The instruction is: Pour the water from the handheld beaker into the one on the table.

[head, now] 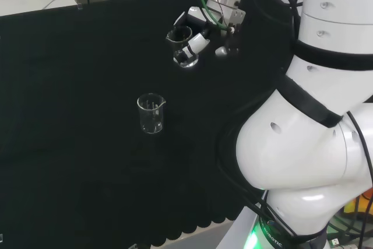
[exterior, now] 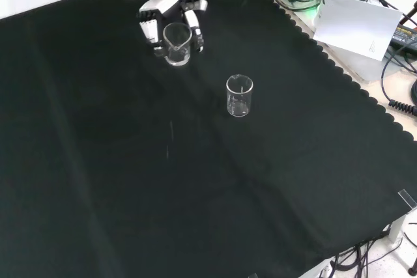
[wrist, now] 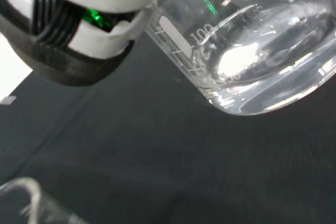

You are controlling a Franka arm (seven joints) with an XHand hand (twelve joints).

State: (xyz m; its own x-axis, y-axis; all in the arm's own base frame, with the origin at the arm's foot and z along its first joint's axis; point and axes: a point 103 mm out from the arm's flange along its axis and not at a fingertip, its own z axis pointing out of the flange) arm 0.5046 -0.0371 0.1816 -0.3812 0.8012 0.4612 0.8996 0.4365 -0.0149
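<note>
Water sits low in the held beaker (wrist: 262, 61), a shallow pool that you can see through the clear base in the wrist view. The hand (head: 195, 42) has its fingers curled round that beaker's wall, holding it roughly upright above the black cloth (exterior: 130, 180). In the head view the held beaker (head: 180, 42) hangs at about 1 o'clock from the table beaker (head: 151, 114), well apart from it. In the front view the held beaker (exterior: 176, 43) lies at about 10 o'clock from the table beaker (exterior: 239, 96), with the hand (exterior: 163, 14) wrapped behind it.

Treat both beakers as light, stiff and breakable, with smooth walls that will likely slip if the fingers shift. The hold on the side wall below the rim looks like the right place, since it leaves the lip free for pouring. The table beaker stands upright and looks empty, though its clear walls make that hard to tell. Being so light, it will probably tip or skate at any knock, so bring the lip over its mouth without touching its rim.

Nothing lies on the cloth between the two beakers. Cables (exterior: 391, 89) and papers (exterior: 358, 24) sit off the cloth at 2 o'clock in the front view, clear of your path.
</note>
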